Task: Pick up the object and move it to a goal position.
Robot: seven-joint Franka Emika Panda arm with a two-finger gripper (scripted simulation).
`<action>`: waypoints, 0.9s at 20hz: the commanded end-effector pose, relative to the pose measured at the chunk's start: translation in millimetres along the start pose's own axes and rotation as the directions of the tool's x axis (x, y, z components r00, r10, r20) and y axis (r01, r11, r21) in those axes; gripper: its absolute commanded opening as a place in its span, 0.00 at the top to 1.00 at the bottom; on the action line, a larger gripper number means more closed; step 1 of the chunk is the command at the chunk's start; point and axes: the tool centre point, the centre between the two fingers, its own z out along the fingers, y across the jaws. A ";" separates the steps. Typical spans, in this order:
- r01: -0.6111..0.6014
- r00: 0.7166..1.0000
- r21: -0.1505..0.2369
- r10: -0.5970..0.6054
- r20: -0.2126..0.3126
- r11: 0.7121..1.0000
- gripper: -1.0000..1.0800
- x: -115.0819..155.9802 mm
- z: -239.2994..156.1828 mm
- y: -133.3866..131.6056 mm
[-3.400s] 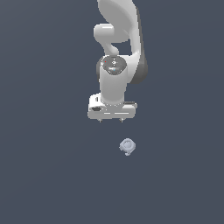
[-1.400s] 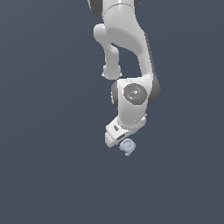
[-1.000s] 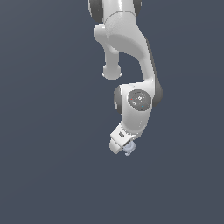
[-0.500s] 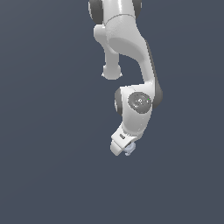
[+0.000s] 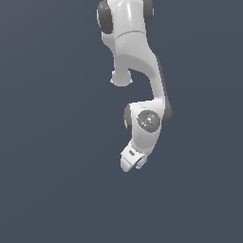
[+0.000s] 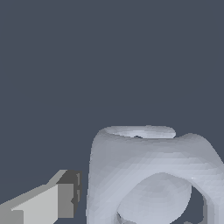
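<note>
Pale grey-blue hollow object (image 6: 148, 175), ring-like opening, beside end effector (image 5: 134, 163)

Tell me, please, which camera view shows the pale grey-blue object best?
The wrist view: the object fills much of the frame, showing its rounded body and ring-like opening. In the exterior view the object is only a small sliver peeking out beside the gripper.

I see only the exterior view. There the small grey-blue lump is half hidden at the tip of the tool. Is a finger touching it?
Observer: In the wrist view one finger stands beside the lump, with a thin dark gap between them.
Operator: And the other finger?
Observer: It does not show there; the lump runs out of the picture.
Operator: What shape has the lump?
Observer: An arched wall over a rounded hollow that faces the camera.
</note>
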 end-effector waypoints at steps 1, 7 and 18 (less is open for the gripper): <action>0.001 1.000 -0.001 -0.001 -0.002 1.000 0.04 1.1 2.5 0.6; 0.001 1.000 -0.001 -0.001 -0.002 1.000 1.00 1.6 1.7 0.9; 0.000 1.000 -0.001 0.000 -0.001 1.000 1.00 1.0 -1.4 -0.6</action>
